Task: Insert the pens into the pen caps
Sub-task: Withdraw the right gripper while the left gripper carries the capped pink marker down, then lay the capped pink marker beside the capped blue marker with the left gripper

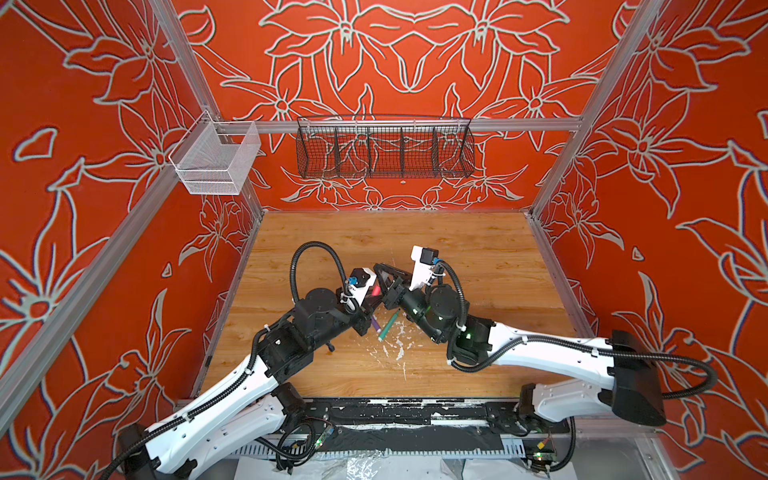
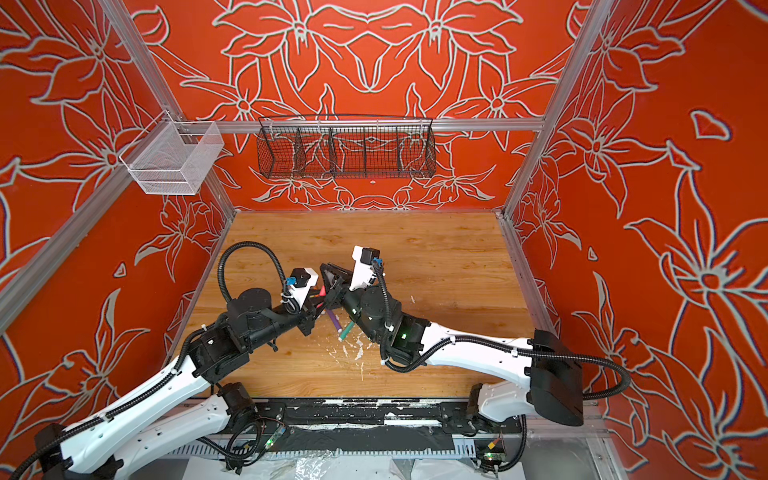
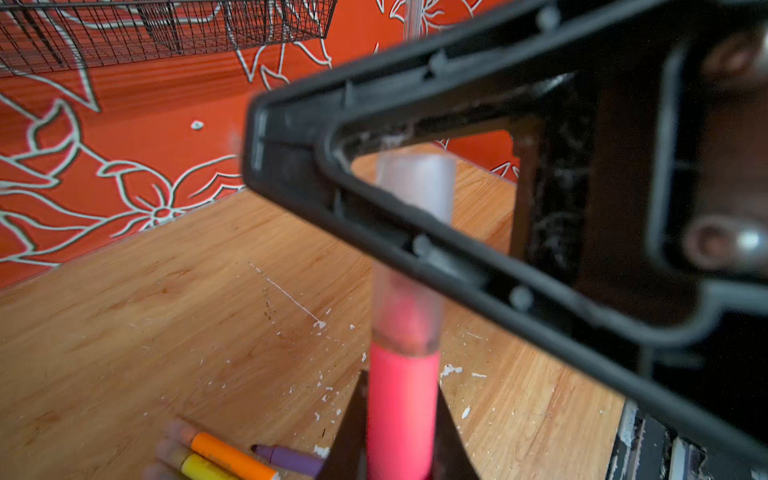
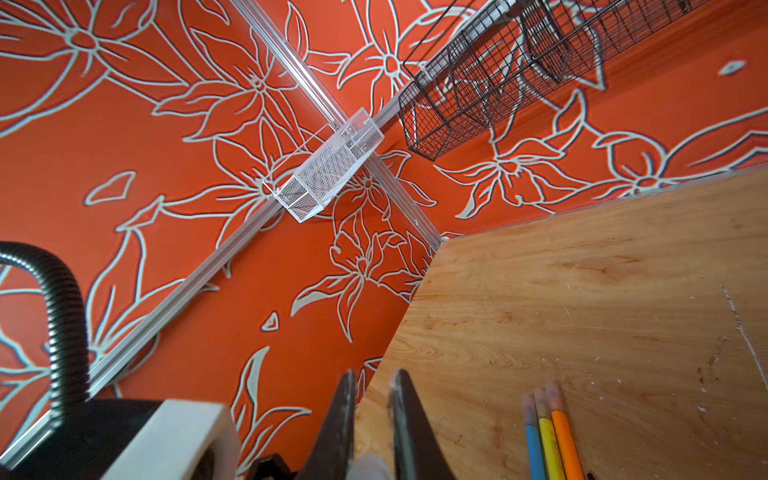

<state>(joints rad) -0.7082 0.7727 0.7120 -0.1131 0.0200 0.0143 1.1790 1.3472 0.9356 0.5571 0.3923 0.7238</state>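
Pink pen (image 3: 403,382) gripped in left pincer (image 3: 401,415), tip inside cap (image 3: 405,307) pinched by right pincer (image 4: 374,382); axes in line, so probably just pushing together lengthwise.

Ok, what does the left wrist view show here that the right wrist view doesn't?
Only the left wrist: the pink pen, its tip inside a clear cap, and the purple pen lying on the table. Only the right wrist: the blue pen's barrel and the white mesh basket. Both: the orange pen, the yellow pen, the black wire basket and the table.
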